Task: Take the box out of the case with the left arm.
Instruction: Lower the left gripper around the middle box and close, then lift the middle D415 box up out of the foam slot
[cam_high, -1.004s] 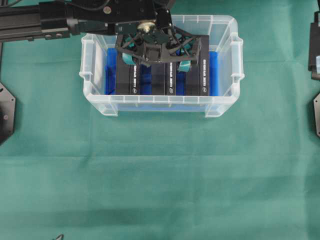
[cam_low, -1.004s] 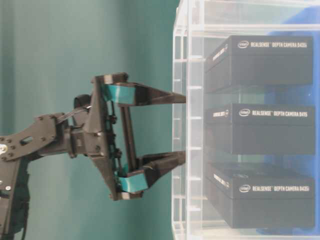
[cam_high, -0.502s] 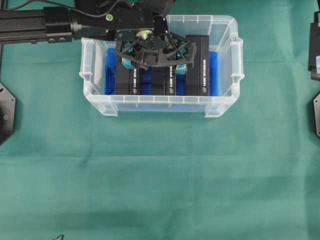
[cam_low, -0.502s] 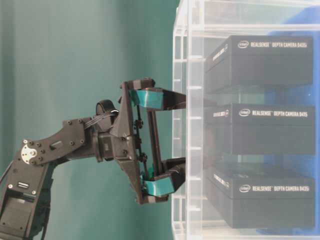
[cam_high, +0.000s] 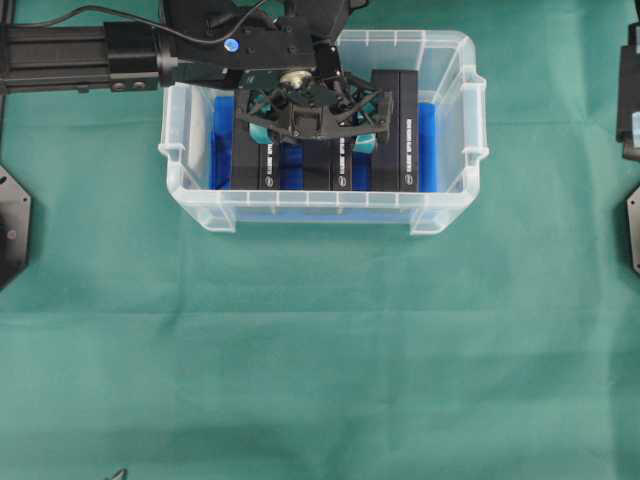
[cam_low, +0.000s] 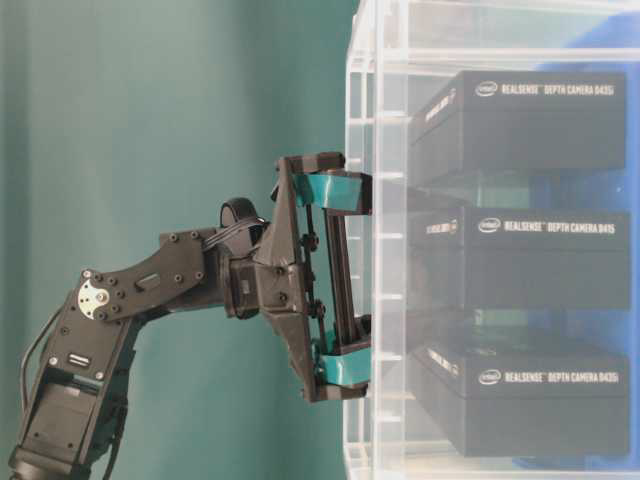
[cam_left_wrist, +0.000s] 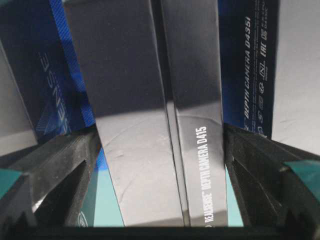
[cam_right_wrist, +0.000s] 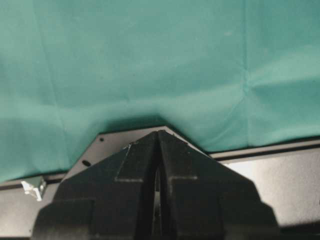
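We note three black boxes standing side by side in the case (cam_high: 445, 215), which sits at the far middle of the green cloth (cam_high: 320, 360). The middle box (cam_left_wrist: 165, 125) lies between the fingers of the left gripper (cam_high: 312, 122), whose jaws stand wide apart, one on each side, not clamped. The right gripper (cam_right_wrist: 157, 185) has its fingers pressed together over the cloth's edge.

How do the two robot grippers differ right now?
The left gripper is spread wide open; the right gripper is shut. The left gripper reaches down into the clear case, its fingers either side of the middle black box; the right gripper sits over green cloth. Both are black.
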